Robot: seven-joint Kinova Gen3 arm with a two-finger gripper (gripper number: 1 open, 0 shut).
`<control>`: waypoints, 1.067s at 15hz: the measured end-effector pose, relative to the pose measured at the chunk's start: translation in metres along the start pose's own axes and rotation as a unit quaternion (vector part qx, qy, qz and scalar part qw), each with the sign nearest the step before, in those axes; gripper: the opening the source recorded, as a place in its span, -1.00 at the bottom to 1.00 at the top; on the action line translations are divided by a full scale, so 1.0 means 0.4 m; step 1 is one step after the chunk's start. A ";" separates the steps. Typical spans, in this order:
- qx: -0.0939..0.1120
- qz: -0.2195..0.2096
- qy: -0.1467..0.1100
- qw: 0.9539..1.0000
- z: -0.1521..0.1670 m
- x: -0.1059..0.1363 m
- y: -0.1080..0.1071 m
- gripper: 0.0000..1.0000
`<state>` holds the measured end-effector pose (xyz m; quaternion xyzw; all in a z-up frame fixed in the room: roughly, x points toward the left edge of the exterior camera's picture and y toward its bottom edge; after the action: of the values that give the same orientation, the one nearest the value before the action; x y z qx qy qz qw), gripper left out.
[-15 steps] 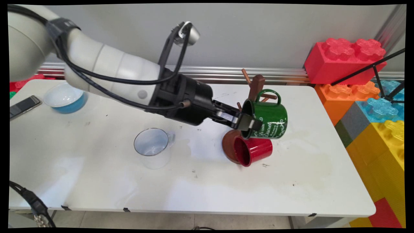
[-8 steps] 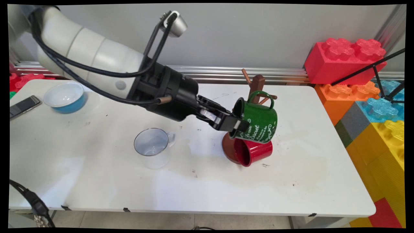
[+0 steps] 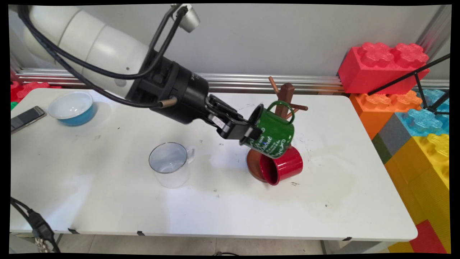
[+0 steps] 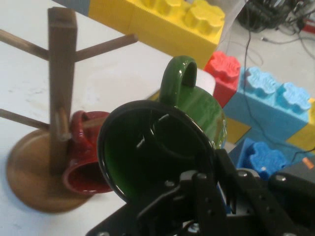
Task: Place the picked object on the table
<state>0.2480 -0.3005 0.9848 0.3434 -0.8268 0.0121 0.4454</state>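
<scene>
My gripper (image 3: 248, 135) is shut on the rim of a green mug (image 3: 273, 131) with white lettering and holds it tilted in the air, its handle pointing up. The mug hangs just in front of a brown wooden mug tree (image 3: 286, 94). Below it a red mug (image 3: 282, 166) hangs on one of the tree's low pegs, mouth toward the camera. The hand view shows the green mug's dark inside (image 4: 152, 152) and handle up close. Left of it are the tree's post (image 4: 61, 78) and the red mug (image 4: 86, 157), with the gripper (image 4: 204, 174) clamped on the rim.
A white mug (image 3: 169, 162) stands left of centre on the white table (image 3: 230, 212). At the far left are a blue bowl (image 3: 73, 107) and a phone (image 3: 26, 118). Large coloured toy bricks (image 3: 406, 108) are stacked along the table's right side.
The gripper has carried the green mug left and a little up, away from the tree's pegs, tilting it more. The red mug and the tree have stayed put.
</scene>
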 end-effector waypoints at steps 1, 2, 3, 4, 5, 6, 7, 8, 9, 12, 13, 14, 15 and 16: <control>0.006 0.010 -0.004 1.000 -0.006 0.004 -0.005 -1.00; 0.013 0.021 -0.009 1.000 -0.012 0.008 -0.013 -1.00; 0.020 0.032 -0.015 0.999 -0.019 0.012 -0.020 -1.00; 0.026 0.041 -0.020 0.999 -0.024 0.014 -0.027 -1.00; 0.034 0.051 -0.027 0.998 -0.032 0.016 -0.035 -1.00; 0.042 0.060 -0.035 0.997 -0.039 0.017 -0.043 -1.00; 0.048 0.068 -0.042 0.996 -0.045 0.019 -0.049 -1.00; 0.055 0.076 -0.049 0.994 -0.052 0.021 -0.057 -1.00; 0.062 0.084 -0.057 0.993 -0.060 0.022 -0.064 -1.00; 0.078 0.106 -0.080 0.988 -0.080 0.027 -0.089 -1.00; 0.082 0.113 -0.087 0.986 -0.086 0.028 -0.098 -1.00; 0.086 0.118 -0.091 0.985 -0.090 0.029 -0.106 -1.00; 0.091 0.125 -0.098 0.983 -0.096 0.031 -0.118 -1.00; 0.099 0.133 -0.107 0.980 -0.103 0.032 -0.135 -1.00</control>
<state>0.3046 -0.3356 1.0040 0.2723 -0.9026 0.1160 0.3127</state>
